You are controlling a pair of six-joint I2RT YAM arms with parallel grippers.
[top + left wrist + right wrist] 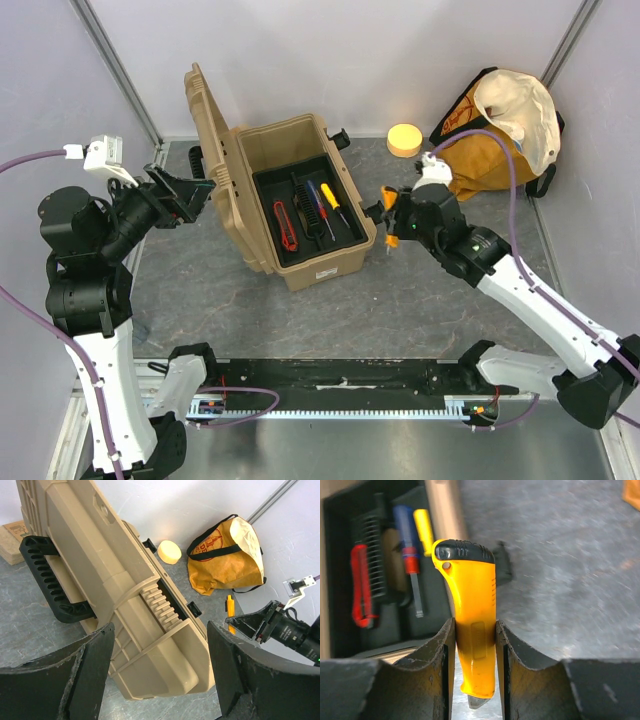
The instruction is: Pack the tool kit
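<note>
By toolbox [330,262], R tool [475,630] grips knife [470,585].

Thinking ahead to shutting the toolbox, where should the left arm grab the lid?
By the black handle on the outer face of the lid, coming from the left. The lid stands open and upright, so the handle juts toward the open left gripper, and there seems to be a gap behind its bar for a finger.
</note>
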